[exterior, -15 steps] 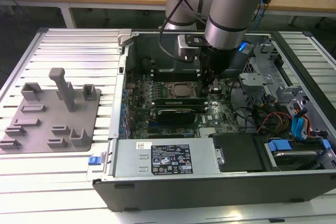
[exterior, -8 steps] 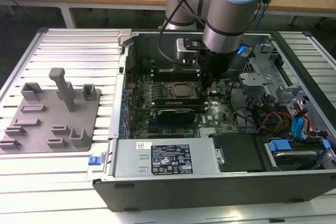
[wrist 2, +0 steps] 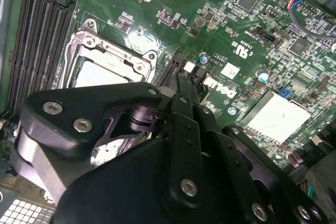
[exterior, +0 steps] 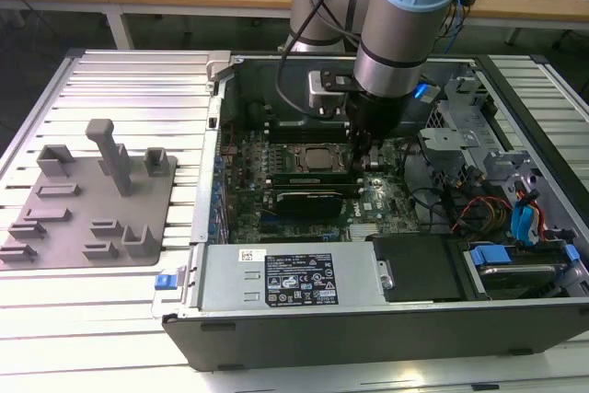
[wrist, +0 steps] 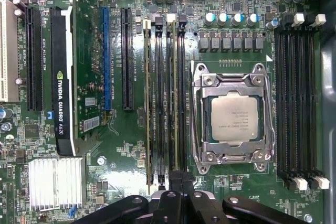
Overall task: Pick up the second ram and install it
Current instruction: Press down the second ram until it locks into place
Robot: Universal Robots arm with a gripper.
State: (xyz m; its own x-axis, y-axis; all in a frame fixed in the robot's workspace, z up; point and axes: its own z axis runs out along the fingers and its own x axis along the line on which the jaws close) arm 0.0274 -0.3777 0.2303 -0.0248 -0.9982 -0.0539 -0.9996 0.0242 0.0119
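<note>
Pressing down with closed tool (wrist: 181, 176) on one end of ram (wrist: 172, 103), standing edge-on in slot beside CPU (wrist: 234, 119) inside case (exterior: 210, 181) on tabletop (exterior: 129, 80), apparently to seat it; cannot tell whether tips pinch it.

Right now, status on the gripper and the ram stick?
Gripper down at the motherboard. Ram stick standing upright beside the processor, gripper at its end. Nothing seen in the way.
</note>
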